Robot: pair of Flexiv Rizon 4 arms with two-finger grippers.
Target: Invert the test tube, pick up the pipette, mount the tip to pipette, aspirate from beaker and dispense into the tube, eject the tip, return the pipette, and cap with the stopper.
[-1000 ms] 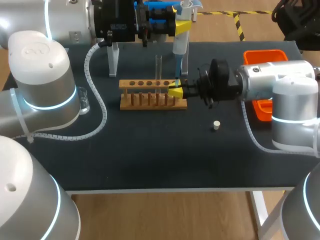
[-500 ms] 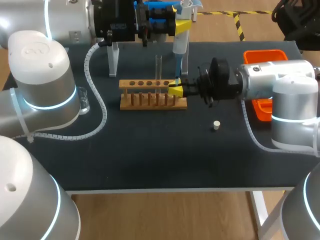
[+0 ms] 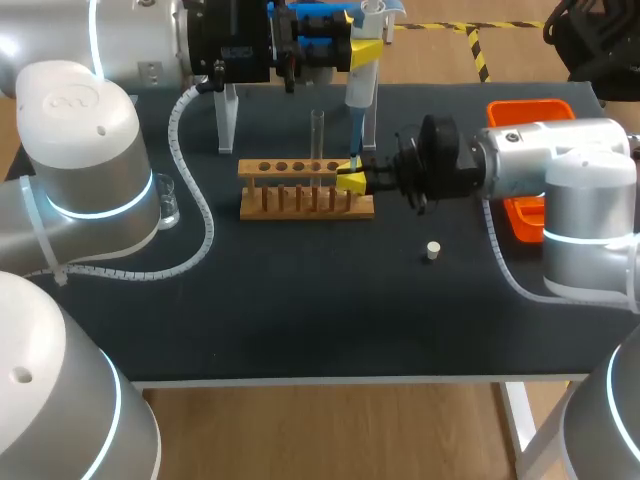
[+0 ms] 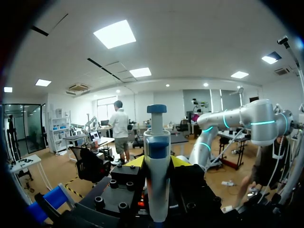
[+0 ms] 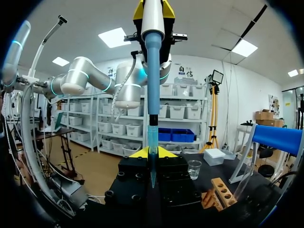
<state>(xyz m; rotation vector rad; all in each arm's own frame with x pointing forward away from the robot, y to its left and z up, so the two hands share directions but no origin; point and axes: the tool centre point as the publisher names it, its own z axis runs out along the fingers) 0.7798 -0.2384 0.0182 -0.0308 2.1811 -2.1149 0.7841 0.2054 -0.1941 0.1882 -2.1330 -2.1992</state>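
Two grips are closed: the left fingers (image 3: 365, 52) clamp the pipette (image 3: 360, 88) upright above the rack (image 3: 300, 190), and the right fingers (image 3: 350, 183) pinch the tip (image 5: 152, 142) at its nozzle. Tip mounting appears to be in hand — next comes a straight push, then release.

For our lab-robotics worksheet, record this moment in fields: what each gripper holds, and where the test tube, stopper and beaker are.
left gripper: shut on the pipette, held upright
right gripper: shut on the tip at the pipette's lower end
test tube: upright in the wooden rack, uncapped
stopper: on the table, apart from the rack
beaker: on the table, apart from the rack
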